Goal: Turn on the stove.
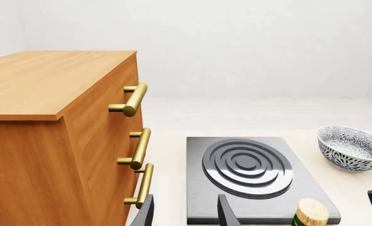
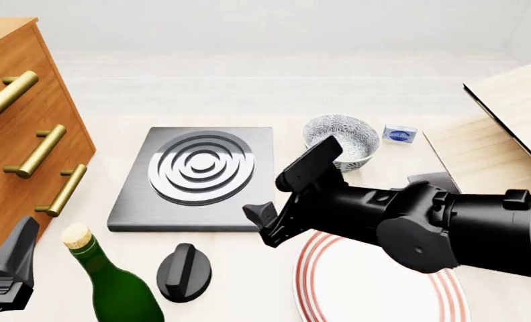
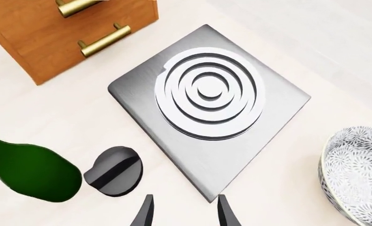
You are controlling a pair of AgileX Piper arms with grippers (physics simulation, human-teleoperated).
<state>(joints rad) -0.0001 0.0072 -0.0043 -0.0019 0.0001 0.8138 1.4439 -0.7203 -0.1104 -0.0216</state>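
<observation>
**Right gripper above and right of the knob, jaws open**

Pale tabletop against blank white walls. Stove sat centre-left, flat slab with silver ring burner. Its separate black knob lay on the table just off the slab's near edge, between the green bottle and the red-rimmed plate.

Key relation: from the right gripper, the knob was lower-left in front view, nearer the robot. Right wrist view showed the same: knob off to one side of the fingertips, not between them. The raised bar ran roughly near-to-far with a slight tilt, so my guess is the jaws would need to straddle it across that line.

Right gripper was open and empty, its arm reaching across from the right above the plate, wrist angled down toward the stove's near edge.

Left gripper hung low at the near-left corner by the wooden drawer unit, fingers apart, holding nothing. Only the right one was near the knob and pointed toward it.
</observation>
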